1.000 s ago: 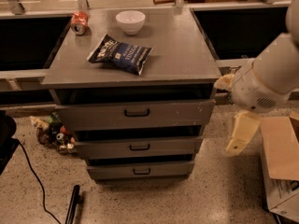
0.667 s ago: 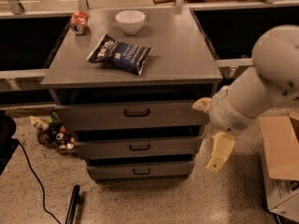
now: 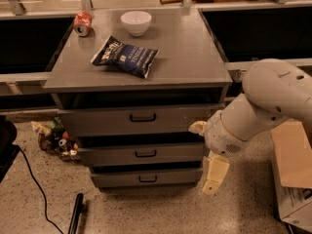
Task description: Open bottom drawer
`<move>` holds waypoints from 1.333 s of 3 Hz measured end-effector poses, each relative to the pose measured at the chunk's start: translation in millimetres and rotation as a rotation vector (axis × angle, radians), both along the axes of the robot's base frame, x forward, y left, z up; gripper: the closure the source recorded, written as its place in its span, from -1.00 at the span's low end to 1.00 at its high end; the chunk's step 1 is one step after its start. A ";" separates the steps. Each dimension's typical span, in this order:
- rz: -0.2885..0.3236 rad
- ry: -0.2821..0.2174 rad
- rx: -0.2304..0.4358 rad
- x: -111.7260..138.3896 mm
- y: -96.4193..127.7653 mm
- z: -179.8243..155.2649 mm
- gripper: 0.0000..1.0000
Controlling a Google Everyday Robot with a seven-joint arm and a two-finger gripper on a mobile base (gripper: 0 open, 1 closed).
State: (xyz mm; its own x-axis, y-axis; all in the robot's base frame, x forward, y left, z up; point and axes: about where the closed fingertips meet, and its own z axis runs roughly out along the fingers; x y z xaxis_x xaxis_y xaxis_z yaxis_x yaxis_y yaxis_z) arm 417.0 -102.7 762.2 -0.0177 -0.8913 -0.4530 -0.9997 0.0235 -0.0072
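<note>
The bottom drawer (image 3: 146,178) is the lowest, narrowest grey front of the cabinet, with a small black bar handle (image 3: 147,179). It sits pushed in. My gripper (image 3: 205,152) is at the cabinet's right front corner, level with the middle and bottom drawers. Its cream fingers are spread apart and hold nothing: one fingertip (image 3: 197,127) is near the top drawer's right end, the other finger (image 3: 214,174) hangs beside the bottom drawer's right end. The gripper is to the right of the handle and does not touch it.
On the cabinet top (image 3: 195,62) lie a blue chip bag (image 3: 126,56), a white bowl (image 3: 136,22) and a red can (image 3: 83,23). Cardboard boxes (image 3: 295,174) stand on the floor at right. Litter (image 3: 54,138) and a black cable (image 3: 34,179) lie at left.
My arm has swung left and down, bringing the gripper from beside the cabinet's right side to its right front corner, lower and nearer the bottom drawer.
</note>
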 end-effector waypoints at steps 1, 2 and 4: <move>0.022 0.005 0.027 -6.8 8.6 -35.0 -1.00; 0.088 0.027 0.071 -16.8 36.0 -110.1 -1.00; 0.092 0.072 0.191 -18.0 64.6 -202.0 -1.00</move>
